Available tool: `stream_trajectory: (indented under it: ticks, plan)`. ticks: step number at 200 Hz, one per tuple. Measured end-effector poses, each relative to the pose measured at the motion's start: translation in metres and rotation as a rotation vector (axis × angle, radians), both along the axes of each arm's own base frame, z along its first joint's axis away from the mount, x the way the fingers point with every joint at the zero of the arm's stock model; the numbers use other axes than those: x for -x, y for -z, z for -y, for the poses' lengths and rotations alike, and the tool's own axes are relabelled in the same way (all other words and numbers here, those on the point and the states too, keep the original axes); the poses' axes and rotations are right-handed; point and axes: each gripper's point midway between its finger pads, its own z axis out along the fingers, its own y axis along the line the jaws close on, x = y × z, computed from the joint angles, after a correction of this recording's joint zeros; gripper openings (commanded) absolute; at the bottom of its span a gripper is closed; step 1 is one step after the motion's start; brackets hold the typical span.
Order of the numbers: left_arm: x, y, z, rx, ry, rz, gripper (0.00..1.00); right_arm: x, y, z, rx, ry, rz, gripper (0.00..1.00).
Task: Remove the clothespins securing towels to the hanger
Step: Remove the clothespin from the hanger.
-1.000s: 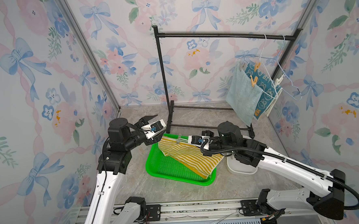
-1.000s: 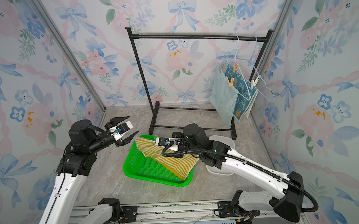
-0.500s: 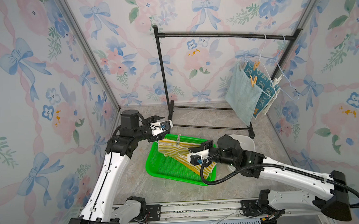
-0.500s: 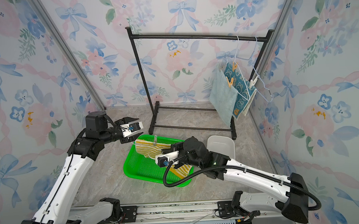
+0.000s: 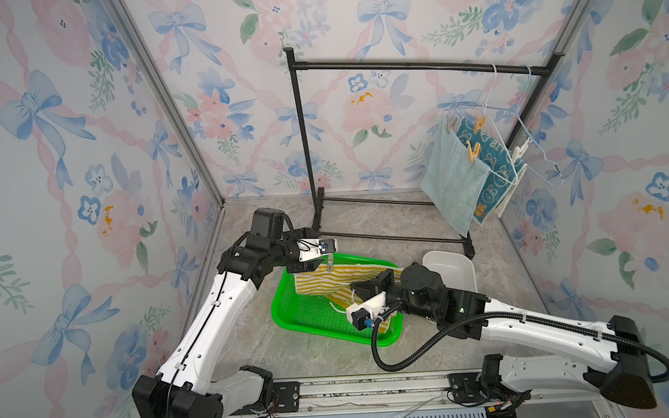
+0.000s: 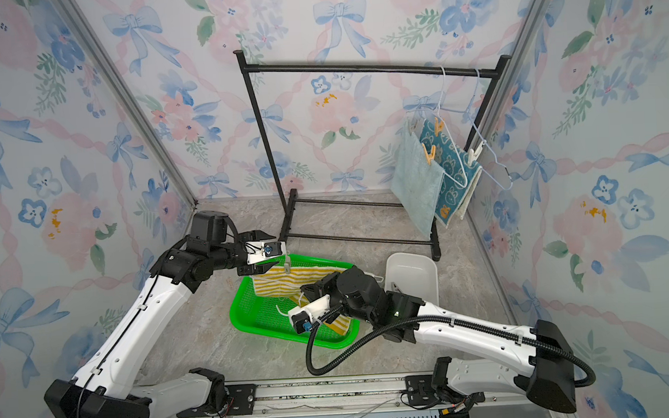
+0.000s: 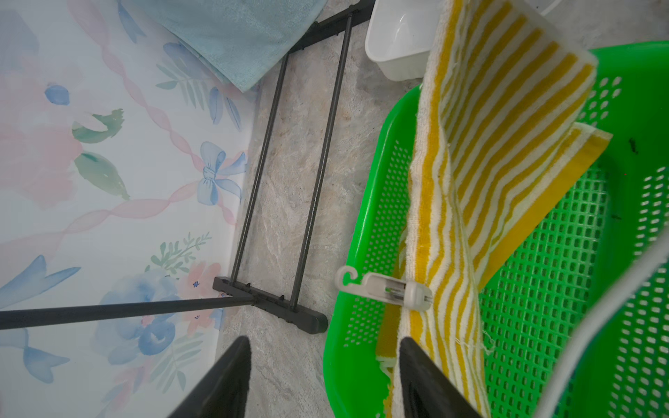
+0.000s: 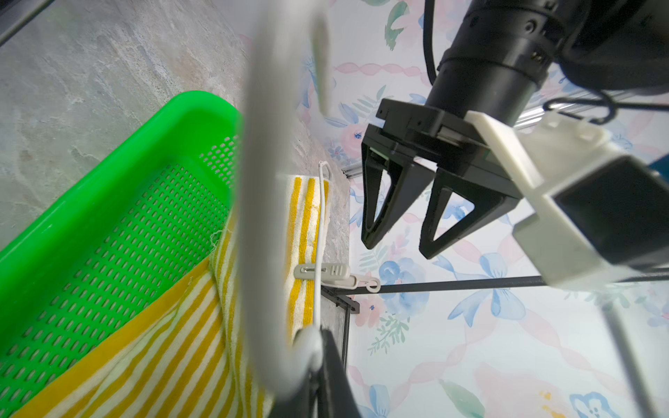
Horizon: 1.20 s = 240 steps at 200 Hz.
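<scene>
The black rack [image 5: 396, 66] stands at the far side, with hangers and cloth crowding its right end. Both arms reach in from the near edge. The right arm covers the right part of the green basket [image 5: 292, 326] and a near corner of the white bin [image 5: 452, 266].

The yellow striped towel [image 5: 317, 283] hangs from a white hanger [image 8: 268, 181] over the basket. Its lower part trails into the basket and disappears under the right arm. The right gripper [image 5: 356, 286] is closed on that hanger. In the right wrist view the hanger is partly a blur close to the lens and partly a clear thin bar along the towel, and the grip itself is half cut off.

The left gripper [image 8: 398, 248] has its fingers spread wide and holds nothing. It sits just beside the pale clothespin [image 7: 391, 289], apart from it. That clothespin bites the towel's upper edge left of its centre.

At far right the teal towel [image 5: 453, 184] hangs in front of the blue bunny towel [image 5: 494, 170] and hides much of it. Two tan clothespins [image 5: 479, 123] pin their tops. A grey clothespin [image 5: 452, 123] and a white clothespin [image 5: 518, 151] are too small to read clearly.
</scene>
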Motion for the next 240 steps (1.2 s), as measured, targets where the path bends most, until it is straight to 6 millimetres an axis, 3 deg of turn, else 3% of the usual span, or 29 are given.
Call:
stream_trajectory:
  ticks: [80, 162, 240]
  plan:
    - [0.012, 0.02, 0.013, -0.008, 0.041, -0.077, 0.68, 0.009, 0.018, 0.0, 0.085, -0.03, 0.074, 0.0]
    - [0.014, 0.046, 0.018, -0.018, 0.031, -0.181, 0.71, 0.018, 0.022, -0.004, 0.111, -0.05, 0.123, 0.0]
    - [0.026, 0.075, 0.018, -0.026, 0.016, -0.285, 0.66, 0.018, 0.027, -0.004, 0.129, -0.047, 0.14, 0.0]
